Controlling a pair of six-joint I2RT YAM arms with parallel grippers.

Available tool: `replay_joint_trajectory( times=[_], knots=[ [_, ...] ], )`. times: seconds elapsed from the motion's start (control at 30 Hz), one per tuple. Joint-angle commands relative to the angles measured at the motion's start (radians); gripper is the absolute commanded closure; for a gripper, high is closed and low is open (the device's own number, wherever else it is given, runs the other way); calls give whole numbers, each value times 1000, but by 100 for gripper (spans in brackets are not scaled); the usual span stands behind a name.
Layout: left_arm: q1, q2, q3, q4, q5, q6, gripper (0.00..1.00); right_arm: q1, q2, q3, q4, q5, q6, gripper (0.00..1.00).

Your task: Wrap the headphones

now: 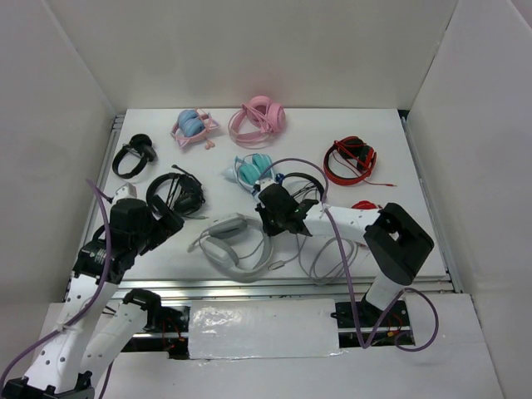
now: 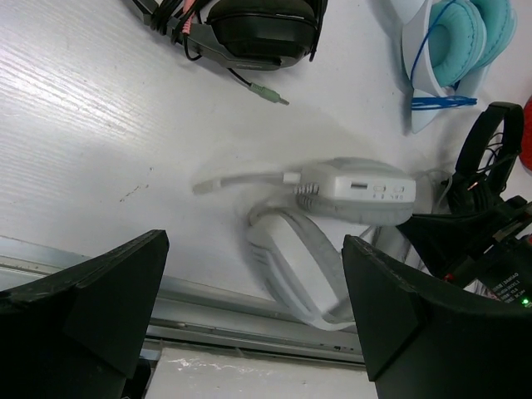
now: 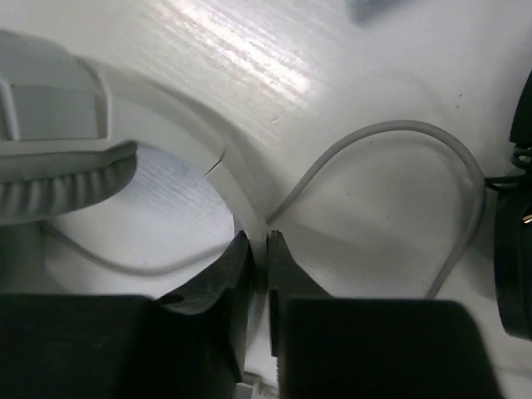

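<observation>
White tabletop (image 1: 332, 125) holds the headphones (image 1: 237, 246), right jaws pinching their headband, left jaws spread wide.

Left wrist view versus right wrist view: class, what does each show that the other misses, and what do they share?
Only the left wrist view shows the black headset, the teal headphones and the left gripper, open above the table. Only the right wrist view shows the right gripper shut on the light-grey headband, with the thin grey cable looping beyond its fingertips. Both show the light-grey headphones lying on the table.
</observation>
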Motion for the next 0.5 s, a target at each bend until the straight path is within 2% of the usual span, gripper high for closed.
replay_joint_trajectory(
  times=[0.0,0.03,0.23,0.37,0.47],
  knots=[
    [-6,12,38,6,3,29,1,2,-39,38,90,18,74,93],
    [-7,28,44,18,6,43,1,2,-55,38,90,38,103,100],
    [-7,91,80,52,75,100,1,15,-207,37,86,82,229,100],
    [-10,96,118,76,98,104,1,19,-290,58,42,176,358,100],
    [-22,93,135,139,154,91,1,30,-293,133,-53,312,491,100]
  ],
)
